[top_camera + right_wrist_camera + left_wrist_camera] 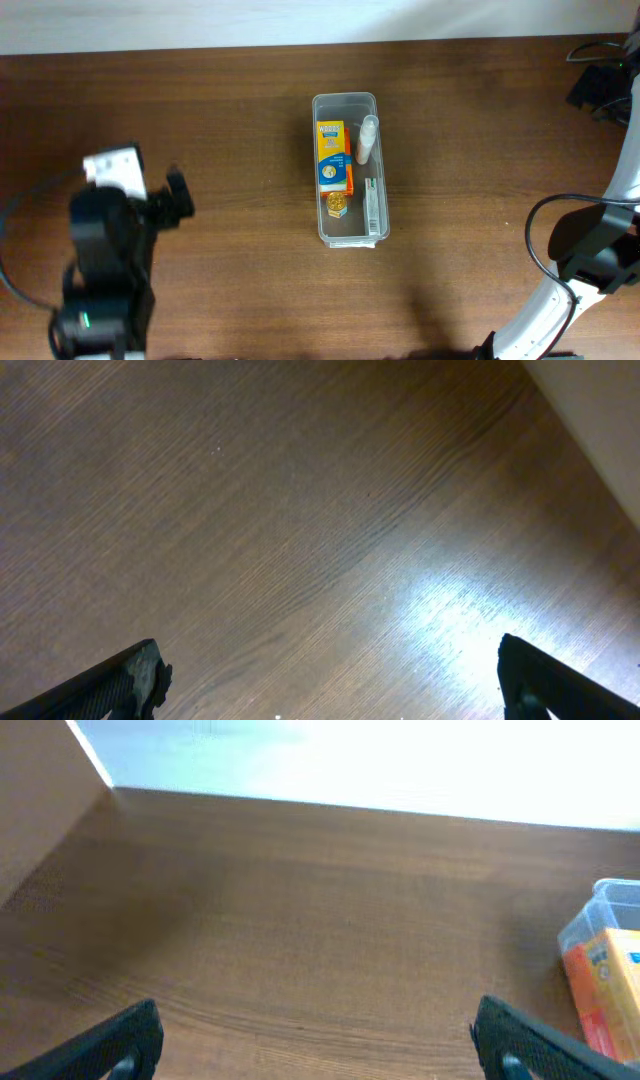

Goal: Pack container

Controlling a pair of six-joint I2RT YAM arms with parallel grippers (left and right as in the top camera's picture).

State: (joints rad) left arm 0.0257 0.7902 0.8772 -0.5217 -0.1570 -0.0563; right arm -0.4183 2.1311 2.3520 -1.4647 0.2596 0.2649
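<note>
Jaws wide on both sides, the left gripper hangs left of the long clear plastic container, nearer it than the right gripper, and the container's long axis runs away from the robot.

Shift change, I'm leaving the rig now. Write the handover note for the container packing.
Left gripper: open, empty, over the table, left of the container.
Right gripper: open, empty, over bare table.
Container: mid-table, holding a yellow box, an orange box, a white tube and a thin strip.
Done: those four are in.
Left: overhead shows nothing loose to pack; probably finished.
</note>
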